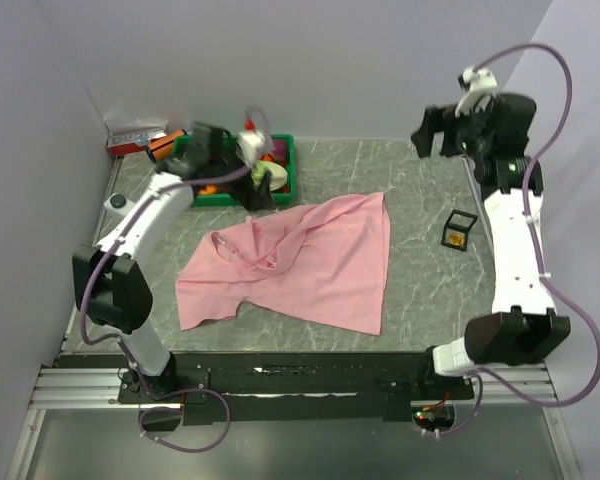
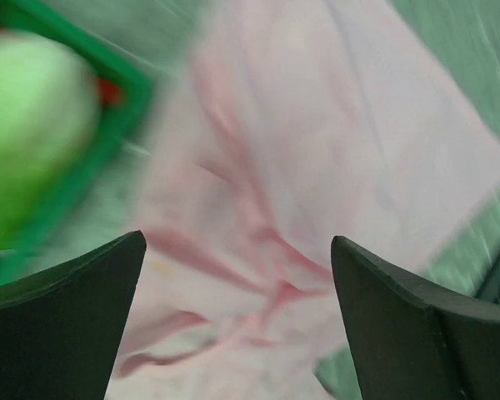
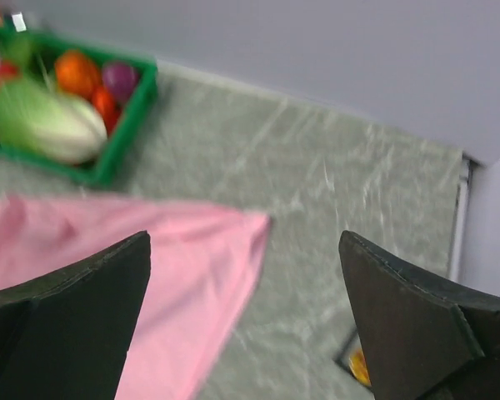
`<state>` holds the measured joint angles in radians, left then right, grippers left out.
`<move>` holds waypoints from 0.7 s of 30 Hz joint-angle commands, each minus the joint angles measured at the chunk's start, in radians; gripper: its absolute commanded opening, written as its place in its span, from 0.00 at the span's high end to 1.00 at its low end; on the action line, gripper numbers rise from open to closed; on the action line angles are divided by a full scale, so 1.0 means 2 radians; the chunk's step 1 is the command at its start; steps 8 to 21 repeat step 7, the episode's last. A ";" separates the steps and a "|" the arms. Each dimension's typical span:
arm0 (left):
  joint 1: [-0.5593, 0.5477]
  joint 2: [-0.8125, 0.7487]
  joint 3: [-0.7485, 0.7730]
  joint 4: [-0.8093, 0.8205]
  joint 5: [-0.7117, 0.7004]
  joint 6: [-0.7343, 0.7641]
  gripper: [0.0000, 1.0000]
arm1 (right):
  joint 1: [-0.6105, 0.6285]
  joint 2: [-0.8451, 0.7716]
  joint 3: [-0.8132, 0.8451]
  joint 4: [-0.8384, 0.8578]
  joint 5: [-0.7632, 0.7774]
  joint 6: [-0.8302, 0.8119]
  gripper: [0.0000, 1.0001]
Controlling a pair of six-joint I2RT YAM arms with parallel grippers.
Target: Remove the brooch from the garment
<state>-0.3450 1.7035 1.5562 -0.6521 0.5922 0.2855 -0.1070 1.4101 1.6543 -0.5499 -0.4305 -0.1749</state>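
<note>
Garment point(image 1: 310, 265), far edge near green bin point(image 1: 291, 165)

Plain lilac-grey walls point(image 1: 330, 60) enclose the back and both sides. The surface point(image 1: 420, 290) is grey-green marbled, evenly lit, with metal rails point(image 1: 80, 385) in front.

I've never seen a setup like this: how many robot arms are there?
2. The left arm reaches toward the green crate, back left; the right arm rises at the right, near a small black box. No other is in view.
</note>
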 commanded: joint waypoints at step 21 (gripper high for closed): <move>0.130 0.002 0.199 0.032 -0.083 -0.135 0.00 | 0.041 0.053 0.123 -0.037 0.109 0.117 0.00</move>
